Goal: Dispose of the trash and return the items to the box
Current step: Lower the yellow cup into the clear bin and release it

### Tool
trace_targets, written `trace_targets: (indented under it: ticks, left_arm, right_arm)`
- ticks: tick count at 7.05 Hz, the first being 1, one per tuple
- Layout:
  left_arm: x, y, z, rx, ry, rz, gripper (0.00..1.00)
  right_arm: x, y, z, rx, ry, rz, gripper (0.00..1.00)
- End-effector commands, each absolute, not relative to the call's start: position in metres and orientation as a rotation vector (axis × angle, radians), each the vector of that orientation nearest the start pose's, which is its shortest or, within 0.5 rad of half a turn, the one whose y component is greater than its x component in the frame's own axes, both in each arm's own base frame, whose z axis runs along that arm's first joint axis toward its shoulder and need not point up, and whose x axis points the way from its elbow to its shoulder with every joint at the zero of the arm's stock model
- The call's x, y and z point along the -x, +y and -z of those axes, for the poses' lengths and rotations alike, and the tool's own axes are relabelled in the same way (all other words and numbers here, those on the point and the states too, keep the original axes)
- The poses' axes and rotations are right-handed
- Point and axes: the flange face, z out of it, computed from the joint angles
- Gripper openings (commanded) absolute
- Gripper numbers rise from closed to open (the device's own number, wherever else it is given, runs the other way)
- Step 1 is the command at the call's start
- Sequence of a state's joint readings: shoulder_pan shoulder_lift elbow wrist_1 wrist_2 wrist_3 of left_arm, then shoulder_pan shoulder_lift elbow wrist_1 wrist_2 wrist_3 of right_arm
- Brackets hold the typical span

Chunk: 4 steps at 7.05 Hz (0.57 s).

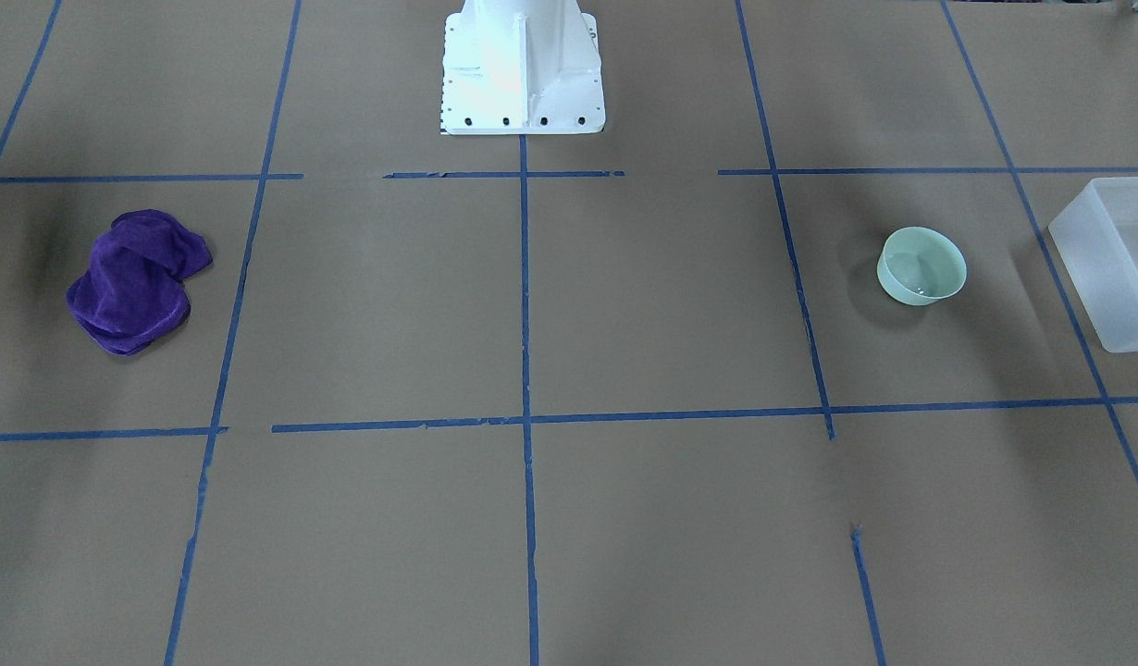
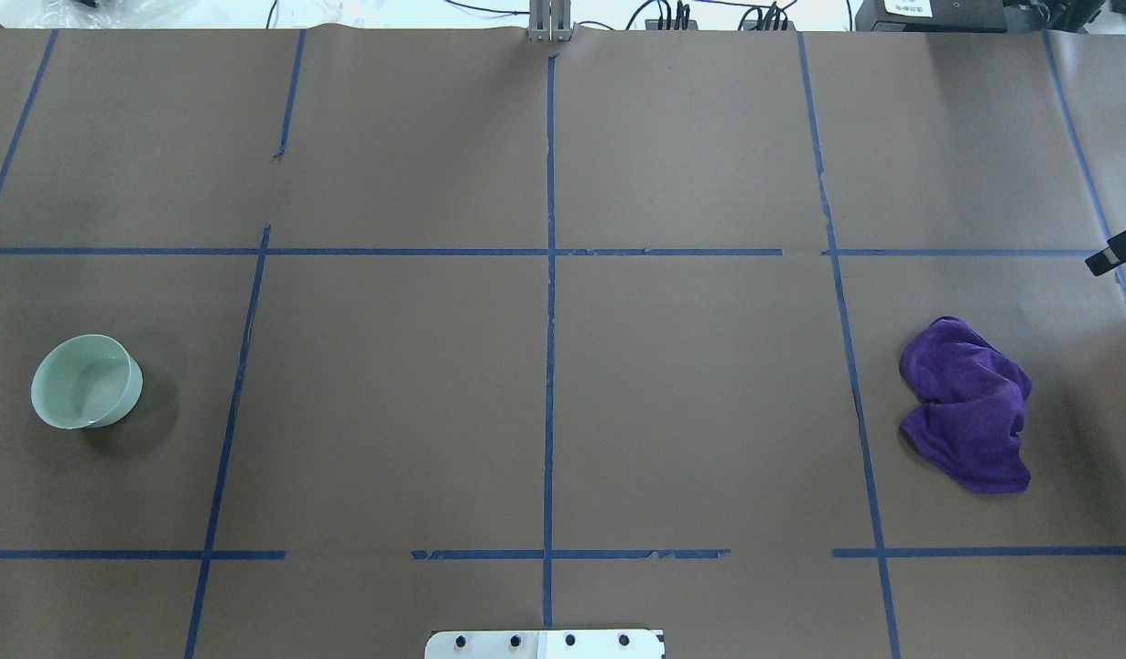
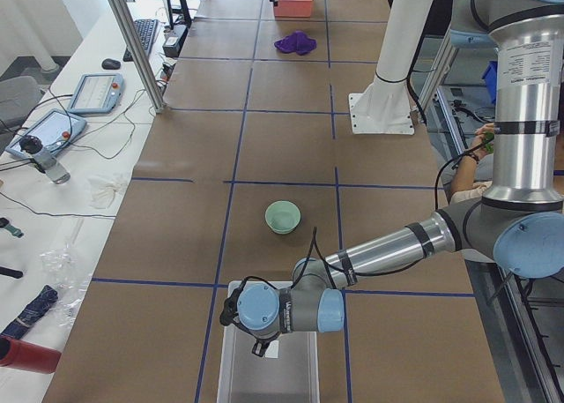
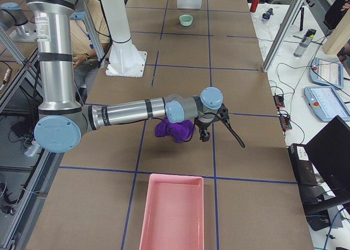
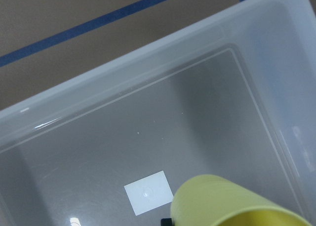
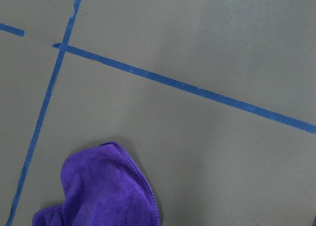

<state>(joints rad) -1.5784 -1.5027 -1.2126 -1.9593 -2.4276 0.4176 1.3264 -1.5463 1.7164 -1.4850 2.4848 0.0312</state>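
Observation:
The mint-green bowl (image 1: 921, 266) stands upright on the brown table near its left end, also in the overhead view (image 2: 85, 382). The frosted box (image 1: 1101, 268) sits just past it at the table's end. In the exterior left view my left gripper (image 3: 258, 348) hangs over the box (image 3: 291, 372); I cannot tell whether it is open or shut. The left wrist view looks down into the box (image 5: 123, 72) with the yellow cup (image 5: 222, 201) close under the camera. My right gripper (image 4: 204, 136) hovers beside a purple cloth (image 4: 172, 129); I cannot tell its state.
The purple cloth (image 2: 970, 416) lies crumpled near the table's right end. A pink tray (image 4: 172, 211) sits at that end beyond the cloth. The white robot base (image 1: 521, 69) stands at the middle of the near edge. Blue tape lines grid the table.

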Motion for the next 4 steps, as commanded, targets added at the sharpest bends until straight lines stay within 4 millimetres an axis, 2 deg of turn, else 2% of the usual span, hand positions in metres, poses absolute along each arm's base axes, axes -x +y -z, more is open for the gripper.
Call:
trace_targets:
  ticks: [1,3,4]
  left_arm:
    - [0.041,-0.423,-0.824,-0.15,0.895,-0.379,0.0]
    - [0.027,-0.425,-0.823,-0.151,0.898,-0.402,0.0]
    - [0.025,-0.426,-0.822,-0.153,0.895,-0.409,0.28]
  right_arm:
    - [0.076,-0.507,-0.554,-0.107,-0.936,0.325,1.0]
    - [0.084,-0.507,-0.551,-0.105,-0.938,0.34,1.0]
    - [0.086,-0.508,-0.551,-0.105,-0.935,0.341,1.0]
